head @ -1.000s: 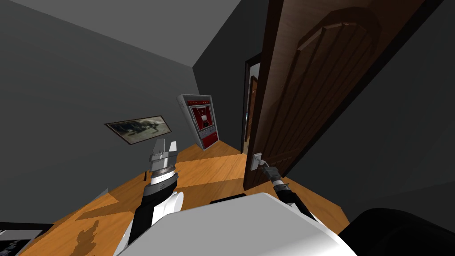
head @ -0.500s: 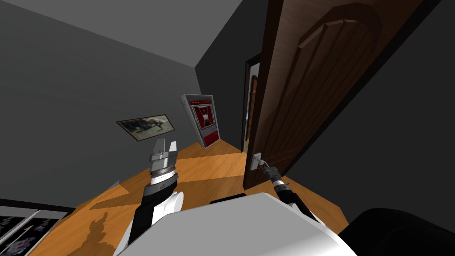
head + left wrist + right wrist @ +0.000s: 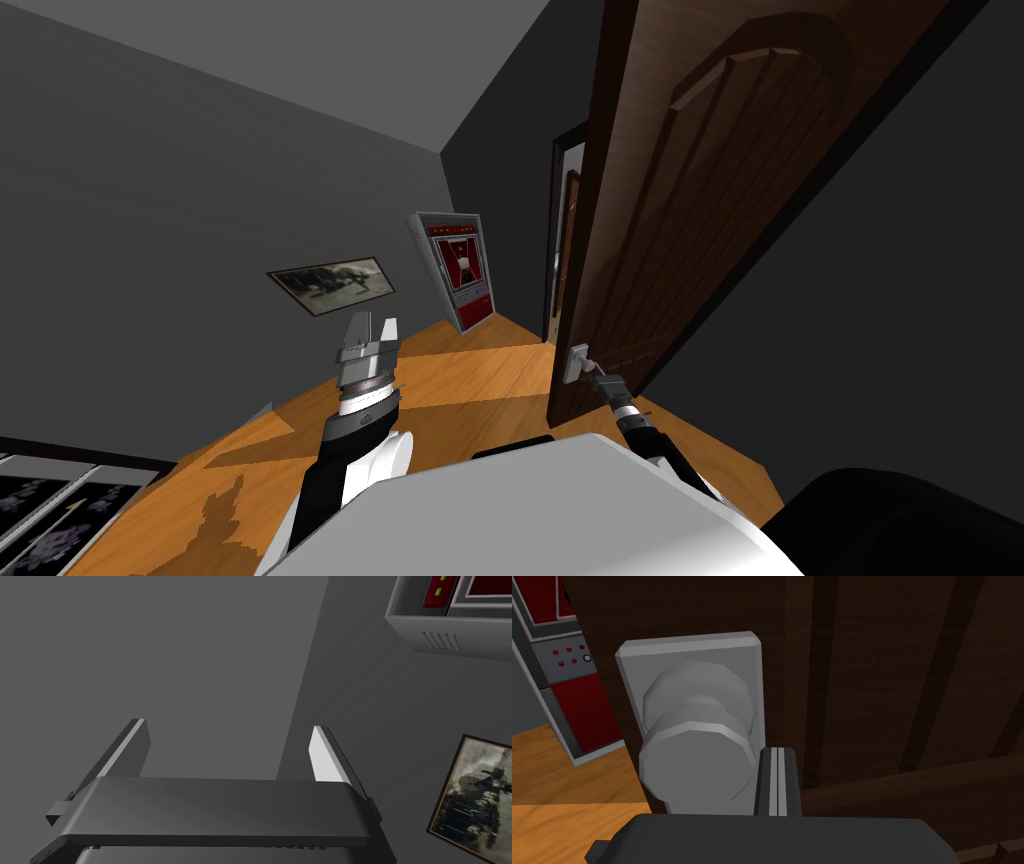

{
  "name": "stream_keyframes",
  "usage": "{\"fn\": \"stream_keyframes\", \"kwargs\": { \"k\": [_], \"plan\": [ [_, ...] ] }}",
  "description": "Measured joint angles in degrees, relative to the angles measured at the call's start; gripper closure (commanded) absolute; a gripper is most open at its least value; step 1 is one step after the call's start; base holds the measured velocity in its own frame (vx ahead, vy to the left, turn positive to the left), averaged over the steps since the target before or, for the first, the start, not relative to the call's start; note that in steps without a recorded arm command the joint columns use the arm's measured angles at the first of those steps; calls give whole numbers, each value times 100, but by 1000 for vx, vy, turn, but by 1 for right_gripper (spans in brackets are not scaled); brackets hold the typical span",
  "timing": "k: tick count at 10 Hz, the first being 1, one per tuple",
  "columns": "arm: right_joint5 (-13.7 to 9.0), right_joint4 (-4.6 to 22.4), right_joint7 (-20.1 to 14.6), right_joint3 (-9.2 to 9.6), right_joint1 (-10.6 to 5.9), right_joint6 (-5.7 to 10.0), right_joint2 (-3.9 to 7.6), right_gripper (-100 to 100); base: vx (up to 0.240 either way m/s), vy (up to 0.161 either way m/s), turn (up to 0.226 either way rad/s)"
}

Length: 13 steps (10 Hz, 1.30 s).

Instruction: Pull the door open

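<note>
The right tool [image 3: 775,752] is at the grey knob [image 3: 694,761] of the dark brown door [image 3: 700,200], which stands ajar on our right. Its two blades lie pressed together just beside the knob and clasp nothing; whether they touch it we cannot quite tell. The left tool [image 3: 230,731] is raised, blades wide apart, empty. We judge the pulling step to be in hand. Next, the blades must draw the knob toward us along the door's arc without slipping off.
</note>
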<state>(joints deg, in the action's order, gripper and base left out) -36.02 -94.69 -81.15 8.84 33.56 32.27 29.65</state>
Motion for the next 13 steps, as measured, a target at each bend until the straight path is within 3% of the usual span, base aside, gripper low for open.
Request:
{"fn": "stream_keyframes", "kwargs": {
  "k": [5, 13],
  "plan": [
    [35, 99, -66, 55, -17, 148, 47, -100, -44, -17, 31],
    [20, -7, -75, 54, 32, 65, 87, -100, -19, -8, 4]
  ]
}}
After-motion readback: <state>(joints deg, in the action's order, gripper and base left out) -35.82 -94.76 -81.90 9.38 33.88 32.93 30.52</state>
